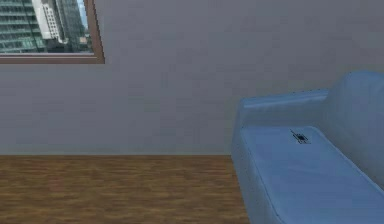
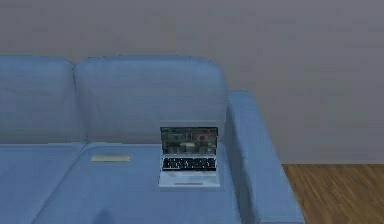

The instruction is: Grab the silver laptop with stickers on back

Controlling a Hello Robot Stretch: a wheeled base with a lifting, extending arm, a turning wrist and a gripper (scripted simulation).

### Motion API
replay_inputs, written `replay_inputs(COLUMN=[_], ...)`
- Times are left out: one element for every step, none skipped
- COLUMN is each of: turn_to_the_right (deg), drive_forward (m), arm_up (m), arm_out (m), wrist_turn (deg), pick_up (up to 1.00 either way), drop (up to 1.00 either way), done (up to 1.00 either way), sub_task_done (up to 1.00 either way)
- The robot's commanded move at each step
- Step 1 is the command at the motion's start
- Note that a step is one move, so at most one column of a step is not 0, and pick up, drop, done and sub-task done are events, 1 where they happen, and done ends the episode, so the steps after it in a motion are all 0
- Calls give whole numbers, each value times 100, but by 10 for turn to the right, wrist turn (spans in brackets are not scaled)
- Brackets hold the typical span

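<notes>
Laptop (image 2: 190, 156) sat open on the blue sofa (image 2: 130, 95), base flat on the seat, armrest (image 2: 250, 140) at its 3 o'clock, stickered back probably facing the cushions. Couldn't tell the end effector's state.

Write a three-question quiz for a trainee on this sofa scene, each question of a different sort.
1. True or false: the laptop stands open on the seat of the blue sofa.
2. In the arm side view, what lies left of the laptop? A) a flat pale thing B) a red mug C) a lamp
3. Fill in: the forward view's window shows city ____.
Key: 1 true; 2 A; 3 buildings.
</notes>
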Motion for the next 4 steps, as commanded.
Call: replay_inputs(turn_to_the_right=[0,0,0,0], drive_forward=[0,0,0,0], arm_up=[0,0,0,0], arm_out=[40,0,0,0], wrist_turn=[0,450,450,450], pick_up=[0,0,0,0], drop=[0,0,0,0], done=[0,0,0,0], sub_task_done=[0,0,0,0])
